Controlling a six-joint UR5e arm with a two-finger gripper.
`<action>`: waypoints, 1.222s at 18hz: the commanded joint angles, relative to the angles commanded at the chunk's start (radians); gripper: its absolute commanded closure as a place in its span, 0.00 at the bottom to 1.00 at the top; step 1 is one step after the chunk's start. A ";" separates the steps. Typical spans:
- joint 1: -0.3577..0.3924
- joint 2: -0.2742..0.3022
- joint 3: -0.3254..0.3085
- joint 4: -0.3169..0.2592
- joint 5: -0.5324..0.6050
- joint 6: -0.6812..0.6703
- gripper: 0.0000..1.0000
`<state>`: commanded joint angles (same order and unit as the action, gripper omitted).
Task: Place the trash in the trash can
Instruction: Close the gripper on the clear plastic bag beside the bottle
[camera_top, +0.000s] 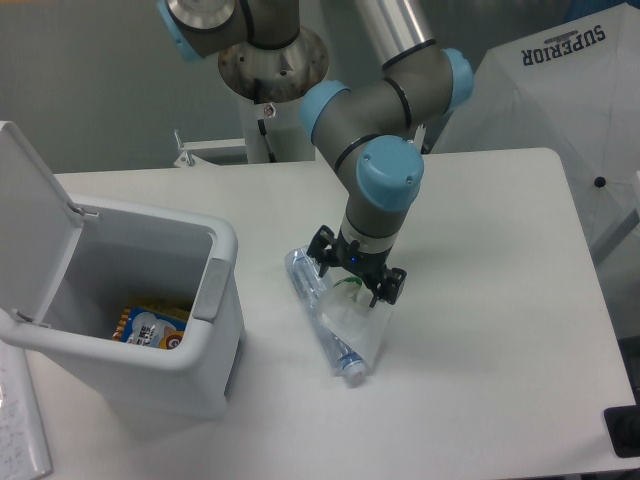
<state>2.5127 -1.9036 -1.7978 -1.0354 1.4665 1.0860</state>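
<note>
A crushed clear plastic bottle (322, 322) with a bluish label lies on the white table, its cap end toward the front. A crumpled clear plastic wrapper (358, 325) with a small green bit lies over and beside it. My gripper (355, 283) points straight down right over the wrapper's top, its black fingers spread apart on either side of the green bit. The white trash can (140, 300) stands at the left with its flip lid (30, 215) swung open and its grey latch tab on the right wall.
Inside the trash can lies an orange and blue packet (150, 325). A white tent-like cover with "SUPERIOR" lettering (560, 90) stands behind the table at the right. The arm's base (270, 60) is at the table's back edge.
</note>
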 joint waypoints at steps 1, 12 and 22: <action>0.000 -0.003 -0.002 0.000 0.009 0.002 0.00; 0.000 -0.012 0.000 -0.002 0.032 -0.012 0.98; 0.012 0.001 0.043 -0.008 0.003 -0.011 1.00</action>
<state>2.5249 -1.9022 -1.7550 -1.0431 1.4697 1.0753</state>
